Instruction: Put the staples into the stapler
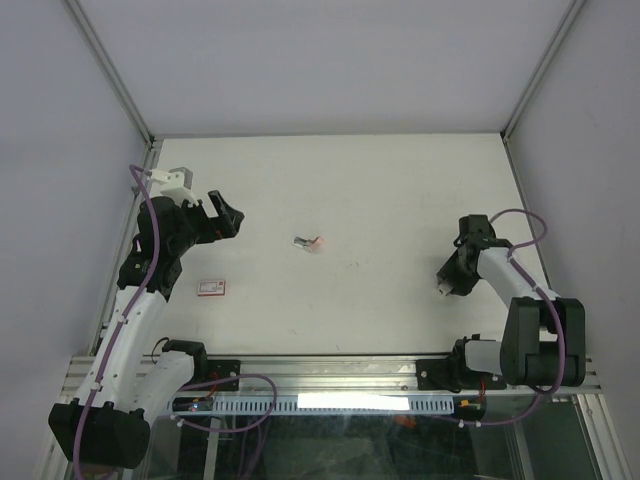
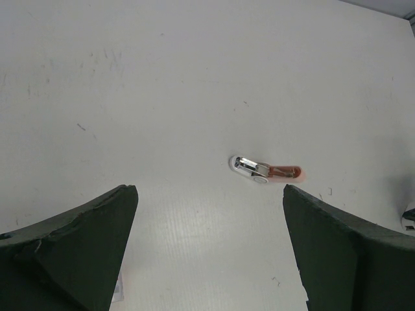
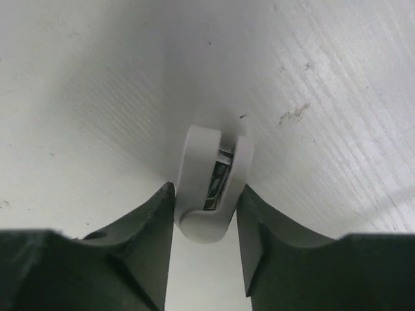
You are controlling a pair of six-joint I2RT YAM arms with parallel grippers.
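Right claw [image 3: 205,191] sits low over the desk [image 1: 380,190], its 2 dark fingers pressed against either flank of a small white U-shaped piece [image 3: 194,155]. To my eye it is clamped there to keep the piece upright with its slot facing out. The left claw [image 2: 209,191] hangs with its fingers spread wide and nothing between them, tilted toward the middle of the desk, probably waiting for its turn.

The desk is flat, matt white, and lightly scuffed and speckled. A flat red-and-white box [image 1: 212,287] lies near the left arm, well apart from everything else, seemingly set aside.

The stapler [image 2: 266,170] lies on its side alone at the centre of the desk. It is a slim little bar with a glossy white and silvery end and a translucent pink end. It is out in the open where either arm could reach it, but neither is touching it.

The white piece looks like smooth moulded plastic with rounded corners and thick walls. A thin metal strip [image 3: 217,178] glints in its slot. That may be the staples, though I cannot tell for sure.
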